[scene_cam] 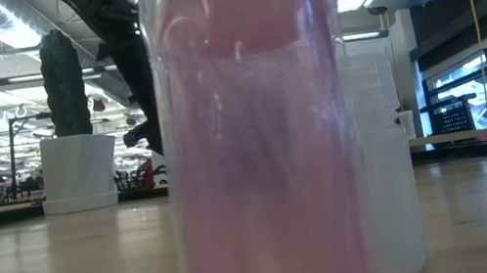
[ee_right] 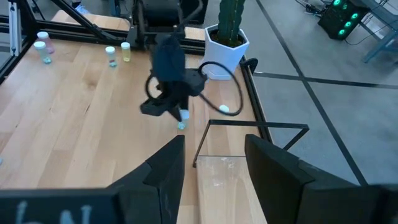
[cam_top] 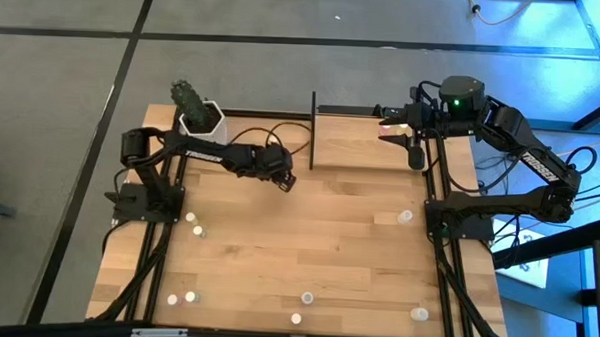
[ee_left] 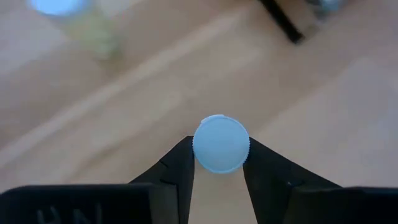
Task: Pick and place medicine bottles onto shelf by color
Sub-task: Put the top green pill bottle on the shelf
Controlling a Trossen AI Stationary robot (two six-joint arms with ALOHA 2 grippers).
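Now, starting at your left: your left gripper [cam_top: 285, 181] sits over the surface [cam_top: 318, 239] just left of the shelf [cam_top: 366, 143], and the left wrist view shows its two fingers [ee_left: 177, 168] pinched on a small bottle [ee_left: 221, 144] with a pale whitish-blue cap, one finger on each side of the cap. From the right wrist view you can see that bottle [ee_right: 181, 122] hanging at the tip of the left gripper [ee_right: 177, 115], close to the near edge of the shelf [ee_right: 224, 177] and not far from the white plant pot [ee_right: 225, 53].

Loose bottles lie well apart from it: a pair [cam_top: 194, 224] near the left arm's base, another pair [cam_top: 180, 298] at the front left, two [cam_top: 301, 308] at the front centre, and single ones at the right [cam_top: 405, 216] and front right [cam_top: 419, 314].

On your right, the right gripper [cam_top: 401, 127] hovers over the shelf's right end, its fingers [ee_right: 165, 168] held apart with nothing between them. In the low view a pink-tinted bottle [scene_cam: 258, 134] fills the picture.
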